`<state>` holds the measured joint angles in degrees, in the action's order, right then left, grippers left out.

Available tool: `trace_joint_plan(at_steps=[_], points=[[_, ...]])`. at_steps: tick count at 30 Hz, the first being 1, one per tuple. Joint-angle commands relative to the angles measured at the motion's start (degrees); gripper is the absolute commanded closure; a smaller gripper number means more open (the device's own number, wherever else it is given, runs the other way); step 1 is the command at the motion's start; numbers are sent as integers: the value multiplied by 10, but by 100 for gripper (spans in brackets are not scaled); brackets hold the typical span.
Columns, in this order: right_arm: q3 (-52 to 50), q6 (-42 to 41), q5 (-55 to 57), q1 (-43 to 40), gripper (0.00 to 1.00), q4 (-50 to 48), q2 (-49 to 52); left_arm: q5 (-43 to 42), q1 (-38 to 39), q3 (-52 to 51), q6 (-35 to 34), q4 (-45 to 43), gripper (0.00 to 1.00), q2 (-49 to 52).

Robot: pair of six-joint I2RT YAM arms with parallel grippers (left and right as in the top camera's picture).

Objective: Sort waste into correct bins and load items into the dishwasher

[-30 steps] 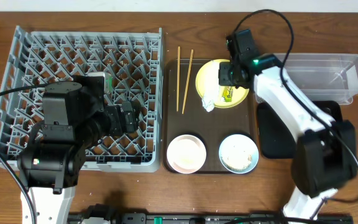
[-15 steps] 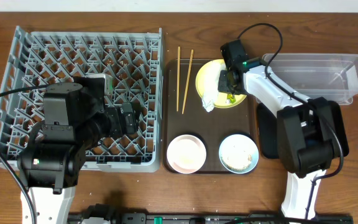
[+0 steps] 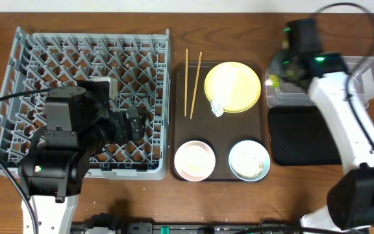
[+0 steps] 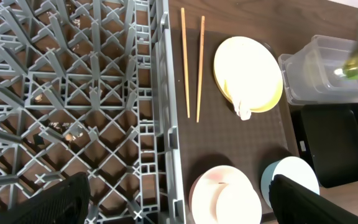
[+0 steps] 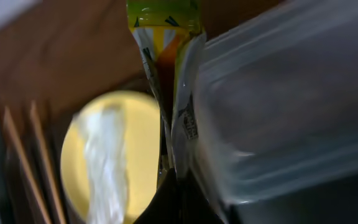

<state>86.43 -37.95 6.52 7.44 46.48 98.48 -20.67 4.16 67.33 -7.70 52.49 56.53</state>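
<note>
— Left tool (image 3: 132,123)?
— Spread wide over the grey dish rack (image 3: 44,65).
— The brown serving tray (image 3: 226,133)?
— Carries the yellow plate (image 3: 239,78) with the tissue (image 3: 218,104) on it, a white bowl (image 3: 195,160), a light blue bowl (image 3: 249,160), chopsticks (image 3: 192,83).
— Snack wrapper (image 5: 165,74)?
— Pinched in the right tool (image 5: 176,199), hanging at the clear tub's (image 3: 343,71) left rim; its orange print shows only from the right wrist.

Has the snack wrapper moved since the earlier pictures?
Yes. The snack wrapper left the yellow plate and moved right in the overhead view; the right hand holds it at the left end of the clear tub.
</note>
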Motion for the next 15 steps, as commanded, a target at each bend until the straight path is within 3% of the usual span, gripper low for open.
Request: trace_joint_plan(at_steps=[1,6,7,10,15], points=[[-9,-103,12,-54,99,11,23,-3,-2,12,-3,0,6,0],[-14,-153,0,-109,99,1,63,-3,-2,12,-3,0,7,-1],[-14,-148,-11,-114,92,1,68,-3,-2,12,-3,-1,7,0],[-11,-82,-50,-124,76,-9,63,-3,-2,12,-3,0,6,-1],[-8,48,-134,-107,71,-51,15,-3,-2,12,-3,0,7,-1]])
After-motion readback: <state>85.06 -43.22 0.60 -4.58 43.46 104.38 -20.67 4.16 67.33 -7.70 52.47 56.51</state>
